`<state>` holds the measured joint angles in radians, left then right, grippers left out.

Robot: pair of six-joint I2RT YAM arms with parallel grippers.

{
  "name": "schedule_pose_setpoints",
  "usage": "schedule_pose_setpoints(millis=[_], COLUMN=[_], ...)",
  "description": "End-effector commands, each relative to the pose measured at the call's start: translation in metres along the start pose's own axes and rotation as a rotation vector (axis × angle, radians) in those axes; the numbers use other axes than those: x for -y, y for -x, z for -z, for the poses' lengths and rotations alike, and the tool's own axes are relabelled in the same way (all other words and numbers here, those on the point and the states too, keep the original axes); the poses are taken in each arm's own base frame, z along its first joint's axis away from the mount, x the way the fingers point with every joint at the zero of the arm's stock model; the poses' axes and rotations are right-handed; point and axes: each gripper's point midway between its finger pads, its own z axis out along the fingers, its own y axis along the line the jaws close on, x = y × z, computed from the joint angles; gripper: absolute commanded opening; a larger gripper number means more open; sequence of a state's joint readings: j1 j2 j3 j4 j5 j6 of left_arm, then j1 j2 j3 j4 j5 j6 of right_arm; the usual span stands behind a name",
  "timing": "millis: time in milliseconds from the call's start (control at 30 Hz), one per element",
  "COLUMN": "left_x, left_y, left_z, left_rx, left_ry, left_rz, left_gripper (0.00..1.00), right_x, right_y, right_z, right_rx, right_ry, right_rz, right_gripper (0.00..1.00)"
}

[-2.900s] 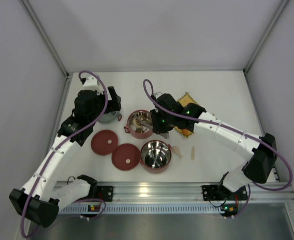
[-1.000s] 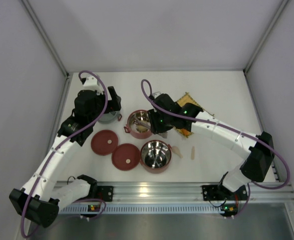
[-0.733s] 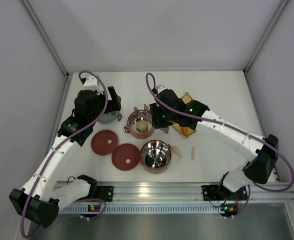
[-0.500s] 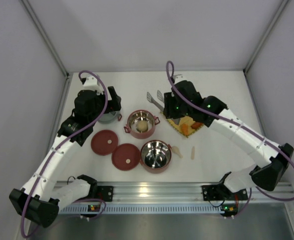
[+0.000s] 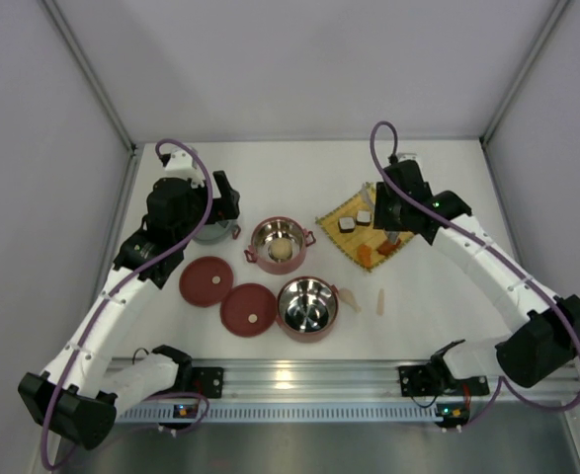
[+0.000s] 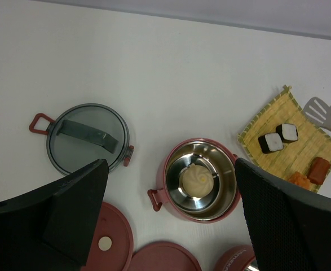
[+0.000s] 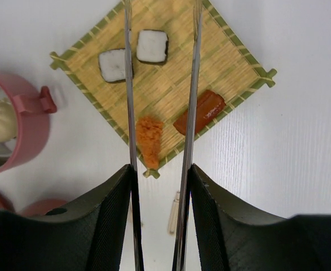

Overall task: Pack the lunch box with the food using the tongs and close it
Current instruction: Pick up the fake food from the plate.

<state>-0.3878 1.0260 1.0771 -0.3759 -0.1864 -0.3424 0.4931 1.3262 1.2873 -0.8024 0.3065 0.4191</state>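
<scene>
Right gripper point(image 7: 160, 186) clamps tongs point(image 7: 129, 84), arms apart over mat point(image 7: 171, 79) toward table point(image 5: 448, 296) right edge. Rolls point(image 7: 113, 65), orange slabs point(image 7: 199, 111) on mat. Left gripper point(image 6: 171, 164) spread wide above lunch box bowl point(image 5: 254, 244) mid-table, pale piece point(image 5: 281, 250) inside.

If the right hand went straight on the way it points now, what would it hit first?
Probably the yellow woven mat. The slim metal tongs held by the right hand would touch down first, near the black-wrapped white rolls. Depth is unclear.

Both arms point(image 5: 479, 253) have white links, black joints, purple cables point(image 5: 210, 193), green lights.
</scene>
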Motion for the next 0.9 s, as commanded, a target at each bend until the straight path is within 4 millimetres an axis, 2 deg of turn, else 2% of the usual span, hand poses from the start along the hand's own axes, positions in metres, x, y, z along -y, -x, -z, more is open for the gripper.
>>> schedule_pose_setpoints(millis=[0, 133, 267, 667, 867], left_x=[0.006, 0.006, 0.006, 0.007, 0.008], left_y=[0.015, 0.014, 0.014, 0.012, 0.012], left_z=[0.002, 0.002, 0.002, 0.001, 0.000], left_rx=[0.032, 0.030, 0.030, 0.025, 0.022], left_ry=[-0.021, -0.022, -0.023, -0.023, -0.030], left_rz=[0.015, 0.013, 0.013, 0.014, 0.017], left_gripper=[0.99, 0.99, 0.99, 0.99, 0.99], right_x=[0.008, 0.000, -0.006, -0.007, -0.006], right_y=[0.004, -0.012, -0.015, -0.005, -0.012], right_z=[-0.017, -0.034, -0.043, -0.031, -0.035], right_rx=[0.019, -0.034, -0.044, -0.010, -0.034], right_ry=[-0.037, -0.003, 0.020, 0.034, 0.031], right_rz=[-0.009, 0.000, -0.003, -0.021, -0.016], right_gripper=[0.44, 0.44, 0.44, 0.44, 0.44])
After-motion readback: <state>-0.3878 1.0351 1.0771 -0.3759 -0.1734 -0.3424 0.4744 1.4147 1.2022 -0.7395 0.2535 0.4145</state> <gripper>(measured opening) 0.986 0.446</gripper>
